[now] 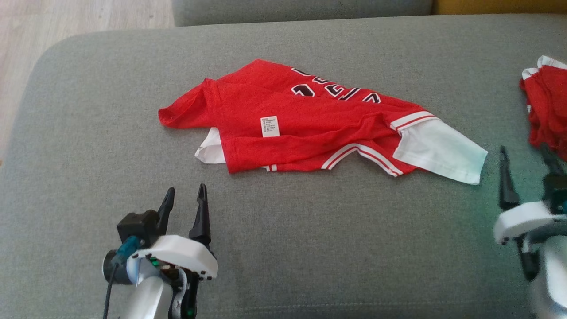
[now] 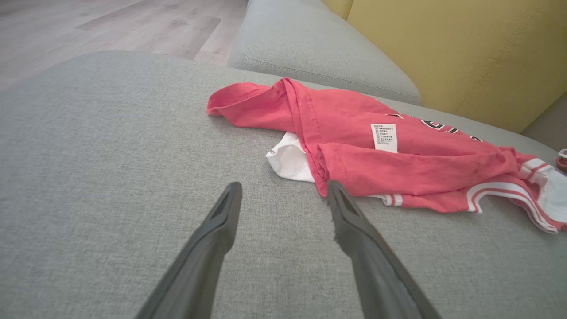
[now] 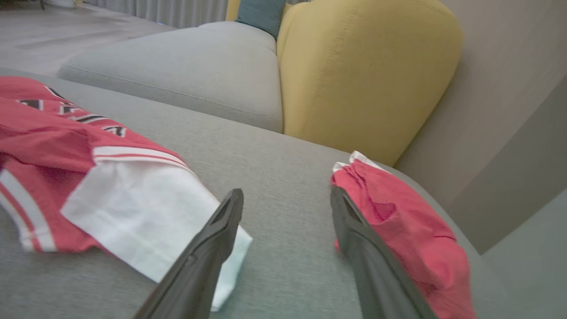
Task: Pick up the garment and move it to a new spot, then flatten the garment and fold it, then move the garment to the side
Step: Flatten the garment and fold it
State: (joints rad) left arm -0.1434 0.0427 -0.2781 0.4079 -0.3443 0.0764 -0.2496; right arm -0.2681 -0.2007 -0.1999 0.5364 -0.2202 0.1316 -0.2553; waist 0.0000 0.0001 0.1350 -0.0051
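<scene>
The jersey (image 1: pixel 310 124) lies rumpled mid-cushion (image 1: pixel 310 248), neither flat nor folded, so most of the task looks undone. The left claw (image 1: pixel 186 195) near it and the right claw (image 1: pixel 525 164) both gape wide, empty.

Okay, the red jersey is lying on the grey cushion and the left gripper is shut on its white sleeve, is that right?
Not quite. The red jersey does lie on the grey cushion, but the left gripper is open and holds nothing; the head view shows its fingers spread, short of the cloth.
</scene>
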